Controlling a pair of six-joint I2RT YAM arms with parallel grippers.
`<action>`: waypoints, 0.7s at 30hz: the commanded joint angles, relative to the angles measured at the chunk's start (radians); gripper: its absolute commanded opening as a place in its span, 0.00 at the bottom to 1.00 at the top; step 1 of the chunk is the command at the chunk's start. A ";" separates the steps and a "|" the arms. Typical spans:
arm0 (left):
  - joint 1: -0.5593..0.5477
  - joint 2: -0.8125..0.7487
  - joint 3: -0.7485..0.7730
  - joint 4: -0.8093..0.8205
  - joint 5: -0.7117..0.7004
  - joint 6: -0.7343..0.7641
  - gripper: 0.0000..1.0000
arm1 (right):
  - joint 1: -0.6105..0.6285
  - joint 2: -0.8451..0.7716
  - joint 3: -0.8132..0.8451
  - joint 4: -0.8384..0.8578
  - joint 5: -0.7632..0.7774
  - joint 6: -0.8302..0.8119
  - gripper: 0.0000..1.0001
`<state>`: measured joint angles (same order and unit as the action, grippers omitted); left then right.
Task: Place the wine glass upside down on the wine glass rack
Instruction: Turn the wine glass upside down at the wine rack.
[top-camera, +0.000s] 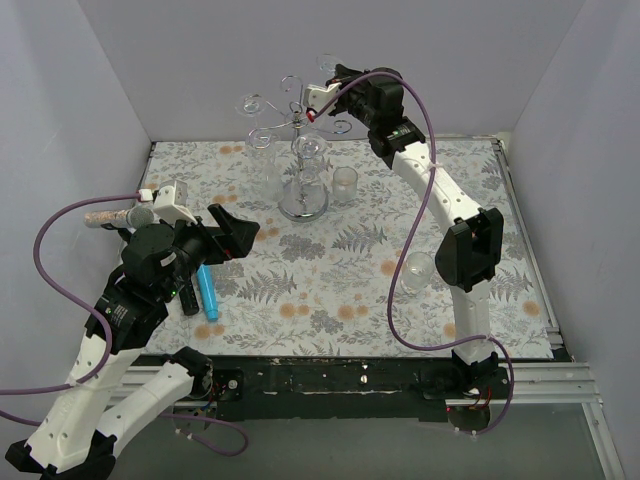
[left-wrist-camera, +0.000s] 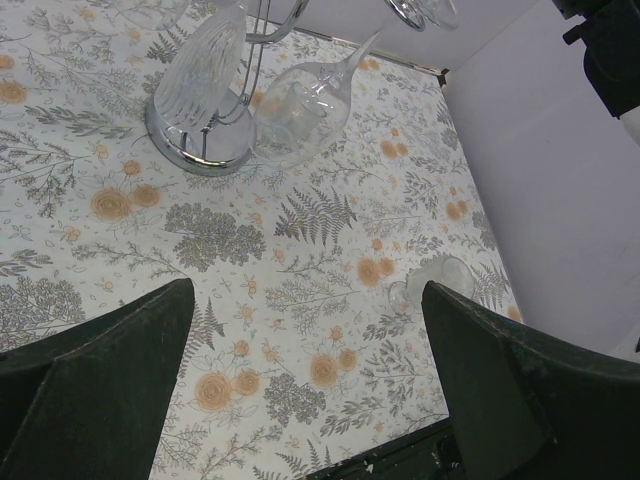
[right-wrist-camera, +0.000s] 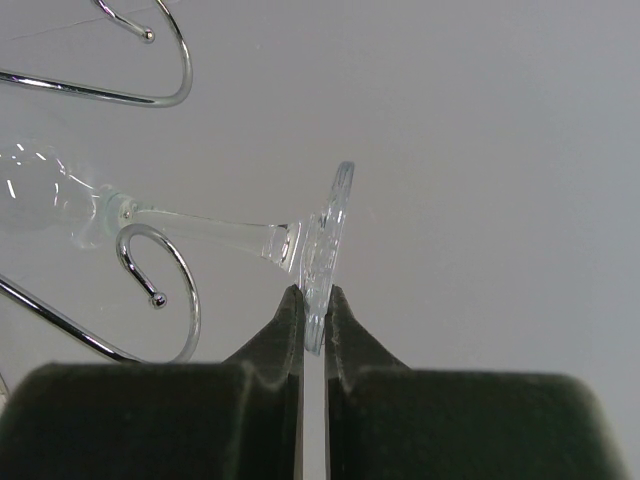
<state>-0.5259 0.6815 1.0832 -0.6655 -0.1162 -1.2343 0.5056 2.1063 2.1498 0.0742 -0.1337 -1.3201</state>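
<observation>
Black fingers of the left gripper (left-wrist-camera: 305, 300) stand spread wide above the flowered cloth (top-camera: 330, 290). Farther on, a small clear tumbler (top-camera: 418, 270) stands on the cloth; if something is in it I cannot tell. At the far side the right gripper (right-wrist-camera: 313, 320) pinches the foot of the wine glass (right-wrist-camera: 220, 235). The glass is tilted, foot up, bowl down beside the pole of the wine glass rack (top-camera: 303, 205).

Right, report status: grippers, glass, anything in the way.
Left gripper open, empty. Right gripper shut on wine glass foot, bowl down, tilted, at the wine glass rack. Ribbed glass close beside it.
</observation>
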 joint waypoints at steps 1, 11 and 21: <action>-0.002 -0.007 0.006 0.007 -0.002 0.007 0.98 | 0.010 -0.054 0.039 0.072 -0.044 0.035 0.01; -0.002 -0.010 0.006 -0.002 -0.013 0.006 0.98 | 0.016 -0.028 0.044 0.058 -0.069 0.018 0.01; -0.002 -0.011 0.000 0.003 -0.011 0.004 0.98 | 0.022 -0.012 0.061 0.035 -0.076 -0.067 0.01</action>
<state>-0.5259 0.6792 1.0828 -0.6659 -0.1165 -1.2350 0.5064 2.1067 2.1502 0.0616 -0.1604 -1.3685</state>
